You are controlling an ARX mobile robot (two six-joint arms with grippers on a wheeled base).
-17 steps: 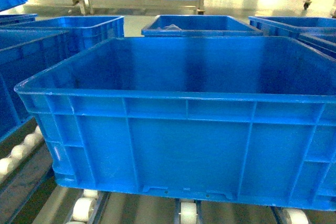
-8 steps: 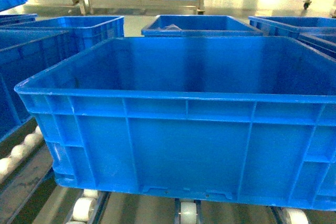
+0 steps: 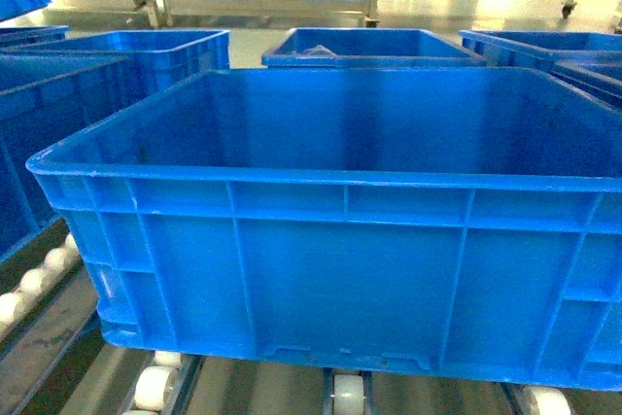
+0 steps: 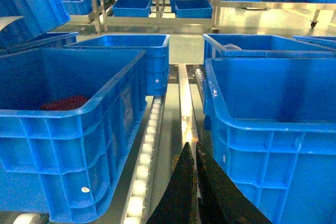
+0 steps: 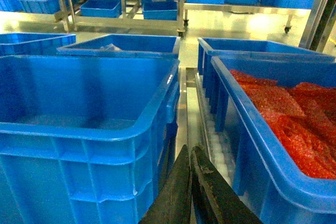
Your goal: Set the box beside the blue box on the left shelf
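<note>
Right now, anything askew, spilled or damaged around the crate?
Nothing stands out. The box sits level on the white rollers, empty, with no visible cracks. The neighbouring crate keeps its red contents inside.

A: How much of the box (image 3: 330, 240) does the head camera miss?
B: Its right end runs off the frame, and its own base covers most of the rollers (image 3: 154, 388) under it. Neither gripper shows in that view.

A: And from the left gripper (image 4: 195, 153)?
B: Only the black finger blades show, pressed together; their roots are cut by the bottom edge. The crate to its left (image 4: 68, 129) is cropped, and the dark red lump (image 4: 65, 102) inside is too blurred to name.

A: The right gripper (image 5: 190, 156)?
B: Same cropping. The crate of red material (image 5: 294, 124) on its right leaves the frame, and what the material is cannot be told.
</note>
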